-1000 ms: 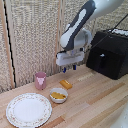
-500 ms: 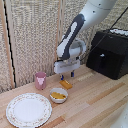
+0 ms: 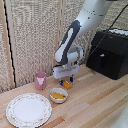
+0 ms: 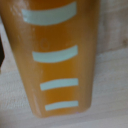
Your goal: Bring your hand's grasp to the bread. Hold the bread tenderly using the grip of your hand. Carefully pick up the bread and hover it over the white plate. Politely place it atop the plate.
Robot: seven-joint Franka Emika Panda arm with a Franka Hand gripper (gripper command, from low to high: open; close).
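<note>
On my feed the desk (image 3: 95, 95) is pale planked wood with a smooth, faintly satin finish. The large round white plate (image 3: 28, 109) looks like glazed ceramic with a thin speckled golden rim. The small white bowl (image 3: 58, 95) looks equally glossy. The pink cup (image 3: 40, 80) seems like matt plastic. The wall panels (image 3: 35, 35) read as coarse woven cloth. Through the wrist view, the orange-brown bread slab (image 4: 57, 55) looks smooth, with pale painted stripes.

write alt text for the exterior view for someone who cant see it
A white robot arm lowers its gripper onto an orange-brown bread slab on a wooden table. Nearby sit a small bowl of yellow food, a pink cup and a white plate.
</note>
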